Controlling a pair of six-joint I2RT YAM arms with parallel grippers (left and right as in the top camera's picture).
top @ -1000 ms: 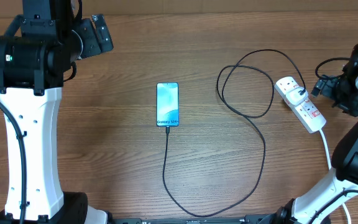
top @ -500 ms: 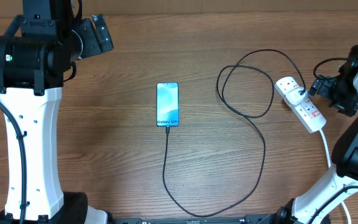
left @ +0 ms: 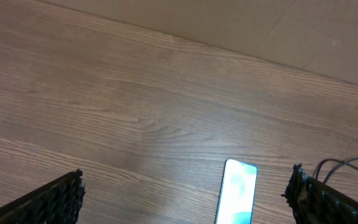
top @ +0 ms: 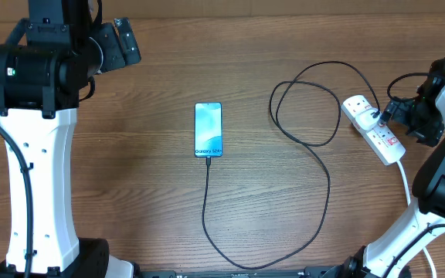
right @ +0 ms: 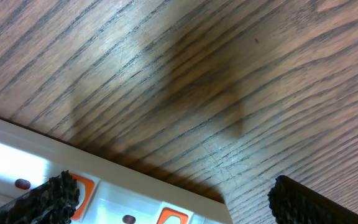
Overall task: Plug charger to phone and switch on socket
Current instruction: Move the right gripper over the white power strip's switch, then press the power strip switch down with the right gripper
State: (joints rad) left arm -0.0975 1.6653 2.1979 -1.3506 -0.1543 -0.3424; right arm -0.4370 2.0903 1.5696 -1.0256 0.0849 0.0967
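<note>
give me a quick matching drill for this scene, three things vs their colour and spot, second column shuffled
Things:
1. phone
2. charger
3. socket

Colour and spot:
a. white, at the far right
b. thin and black, looping over the wood
c. lit blue, in the middle

Pairs: 1-c, 2-b, 3-a
</note>
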